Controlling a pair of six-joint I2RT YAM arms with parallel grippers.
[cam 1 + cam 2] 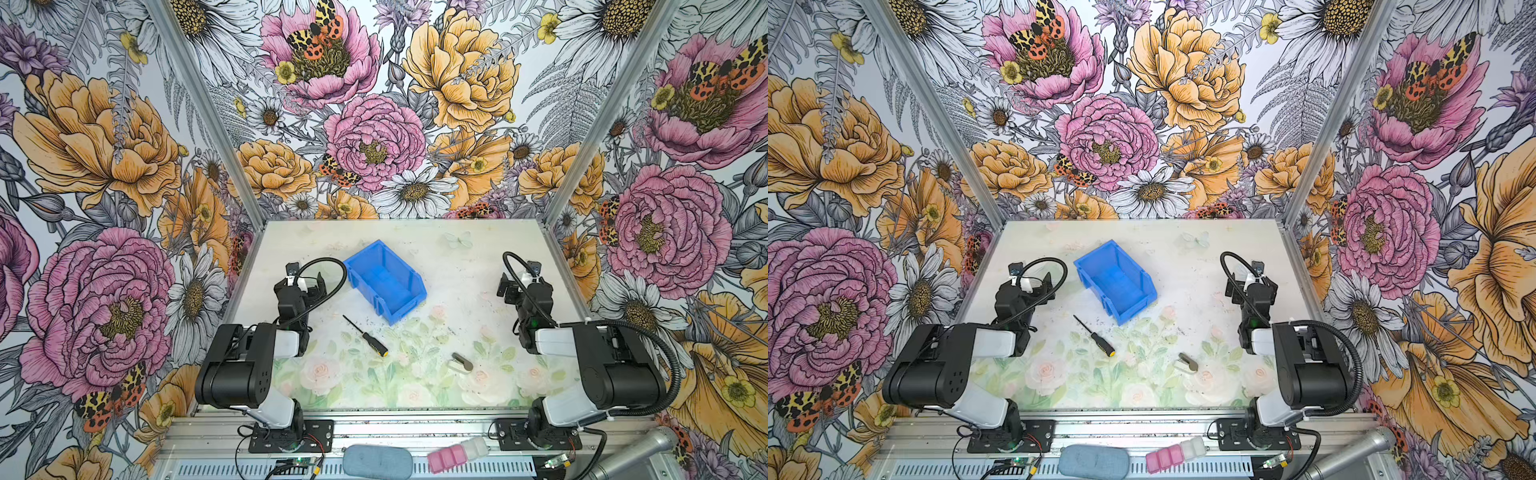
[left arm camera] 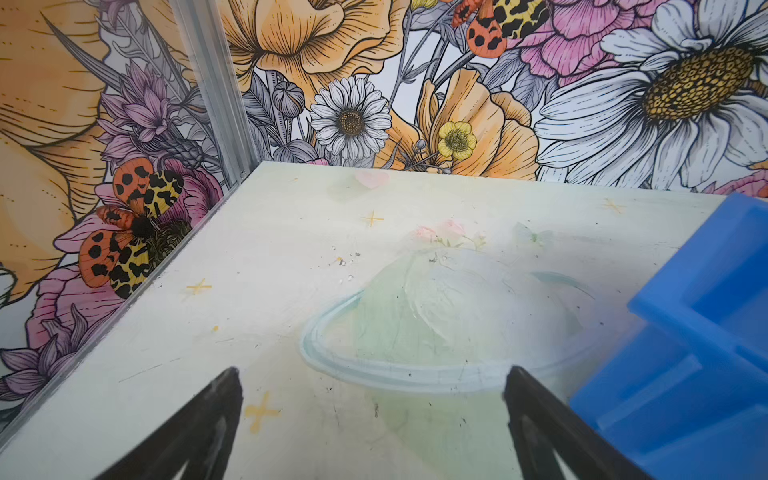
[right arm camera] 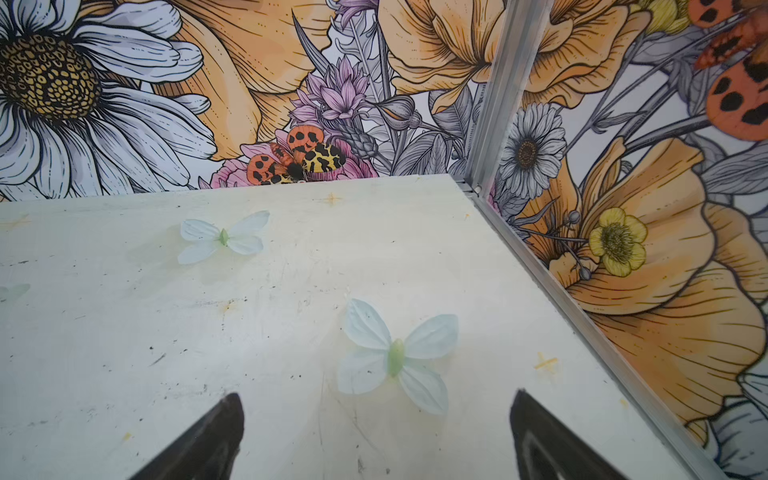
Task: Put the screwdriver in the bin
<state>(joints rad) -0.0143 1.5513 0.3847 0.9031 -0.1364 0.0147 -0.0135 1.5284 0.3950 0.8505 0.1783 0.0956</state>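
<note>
Screwdriver (image 1: 365, 335) lies flat near the middle of the tabletop (image 1: 457, 249), just on the near side of the blue bin (image 1: 409, 309) and apart from it, so nothing of the task is done yet. Its long axis runs on a slant: the thin metal tip points toward the far left corner, the yellow cap toward the near right corner.

Left gripper (image 2: 372, 374) hovers over bare surface beside the bin with jaws spread wide and nothing between them. Right gripper (image 3: 376, 399) stands near the right edge, also wide and empty.

Likely troubles, as I judge them:
- The handle is round and low, so jaws not squared across the slanted axis could roll it or flick it aside.
- A pinch on the thin shaft alone would probably let the heavier handle swing down.
- The left arm sits close to the bin and could nudge it while reaching.
- A small grey clip (image 1: 461, 362) toward the near right corner could be picked by mistake.
</note>
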